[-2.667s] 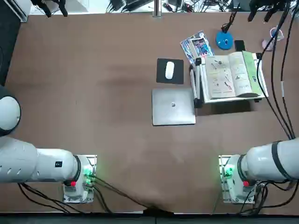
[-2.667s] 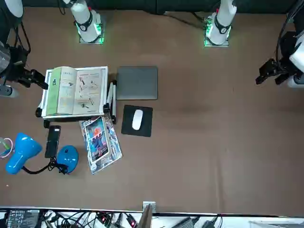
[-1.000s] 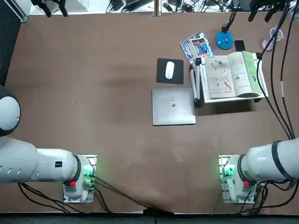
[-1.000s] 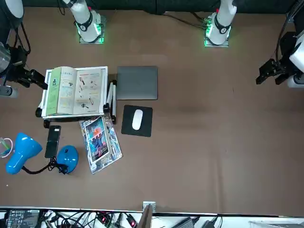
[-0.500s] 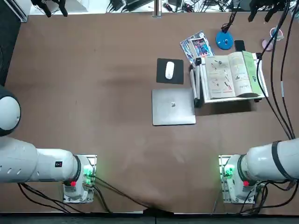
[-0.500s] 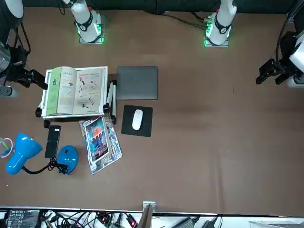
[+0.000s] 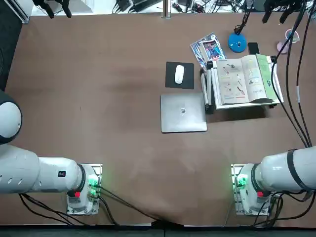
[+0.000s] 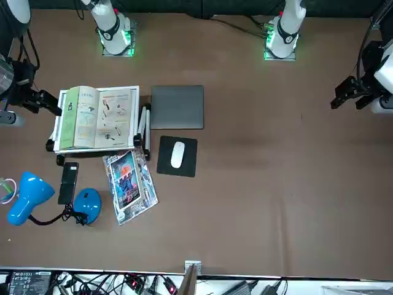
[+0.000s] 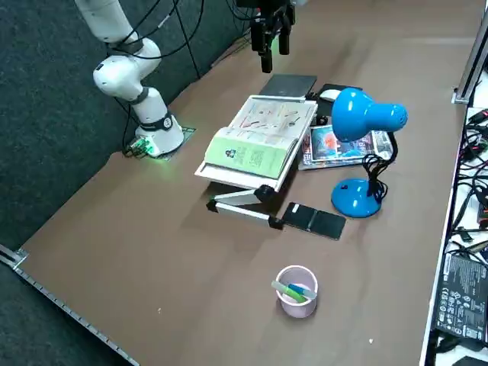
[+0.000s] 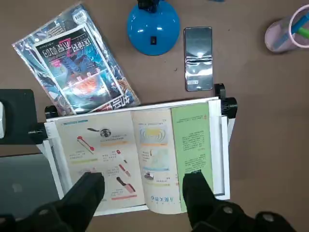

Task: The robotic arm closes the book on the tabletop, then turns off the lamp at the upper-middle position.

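Observation:
The book (image 10: 145,150) lies open on a black-and-white stand, white illustrated pages up and a green strip along one side (image 7: 244,81) (image 8: 98,117) (image 9: 263,133). The lamp stands just beyond it on a round blue base (image 10: 153,24) (image 7: 237,43) (image 8: 86,203), its blue head (image 9: 366,114) on a thin black stem. My right gripper (image 10: 142,198) hangs high above the book, open, with nothing between its fingers. It shows at the far right rear of the top view (image 7: 275,16), left of the book in the front view (image 8: 48,100), and above the book in the side view (image 9: 273,52).
A blue comic booklet (image 7: 210,49) lies beside the lamp. A black phone (image 10: 199,58) rests between lamp base and book stand. A pinkish cup (image 9: 296,290) with pens stands near the table's right rear corner. A closed grey laptop (image 7: 183,112) and a white mouse (image 7: 179,74) on a black pad sit left of the book.

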Motion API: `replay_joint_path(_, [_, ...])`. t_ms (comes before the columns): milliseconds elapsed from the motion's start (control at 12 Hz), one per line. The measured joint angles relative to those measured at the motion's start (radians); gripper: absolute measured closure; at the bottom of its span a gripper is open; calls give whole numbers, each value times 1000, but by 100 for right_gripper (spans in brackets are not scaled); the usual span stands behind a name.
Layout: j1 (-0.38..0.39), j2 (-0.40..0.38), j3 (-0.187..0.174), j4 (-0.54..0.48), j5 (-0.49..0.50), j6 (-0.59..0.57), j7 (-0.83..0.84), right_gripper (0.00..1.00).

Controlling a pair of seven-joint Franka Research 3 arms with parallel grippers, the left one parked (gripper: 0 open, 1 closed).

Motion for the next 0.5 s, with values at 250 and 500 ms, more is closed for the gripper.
replay_joint_path(250, [0, 0, 0, 0, 0, -1, 0, 0])
replay_joint_path(500, [-1, 0, 0, 0, -1, -3, 0, 0])
